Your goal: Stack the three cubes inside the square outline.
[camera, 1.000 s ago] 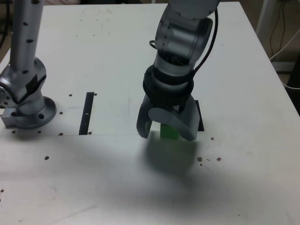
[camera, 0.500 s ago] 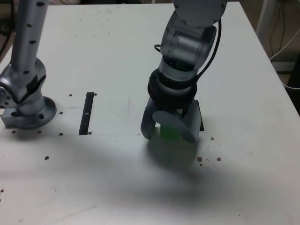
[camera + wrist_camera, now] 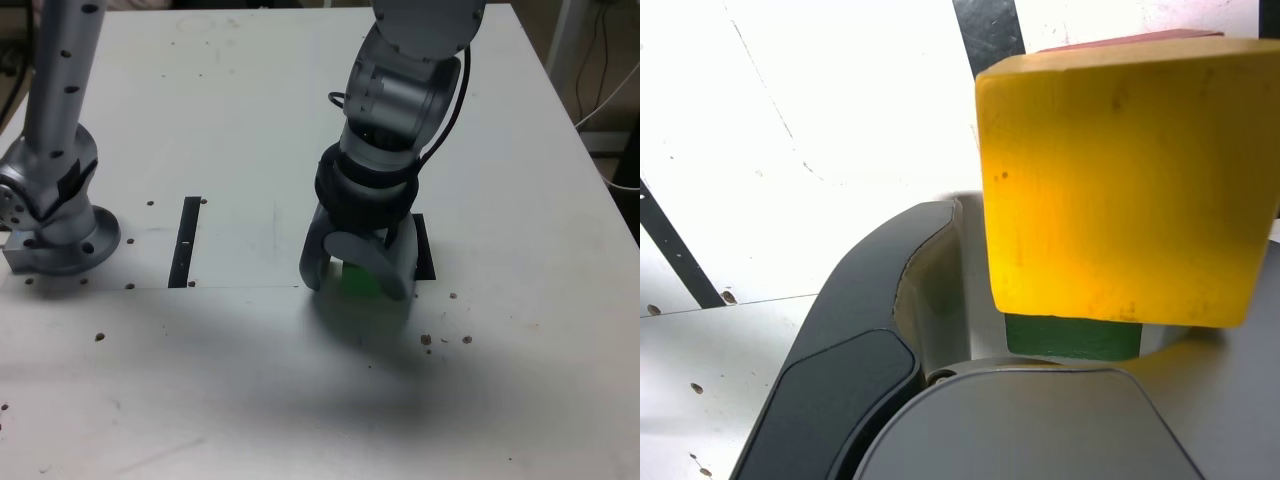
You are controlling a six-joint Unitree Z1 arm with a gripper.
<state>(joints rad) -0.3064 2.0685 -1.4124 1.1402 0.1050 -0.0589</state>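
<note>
Arm: grey arm reaches down from the top centre of the exterior view, claw pointing at the table

Claw: claw sits low over the table just right of frame centre in the exterior view, its 2 curved fingers straddling the green cube; in the wrist view a dark finger fills the lower left; whether the jaws press the cubes or stand just clear I cannot tell

Green cube: green cube shows between the fingers in the exterior view, on the table; in the wrist view only a dark green strip shows, touching the yellow cube's edge

Yellow cube: yellow cube fills the right half of the wrist view, very near the camera; hidden by the claw in the exterior view

Red cube: thin red edge shows just past the yellow cube in the wrist view; how the 3 are stacked I cannot tell

Outline: black edge of the outline peeks out at the claw's right in the exterior view, the rest hidden; a black band shows at the top of the wrist view

Strip: narrow black strip lies left of centre in the exterior view, well apart from the claw

Table: white table with small dark specks at lower right

Post: grey post on a round base at the exterior view's left edge
</note>
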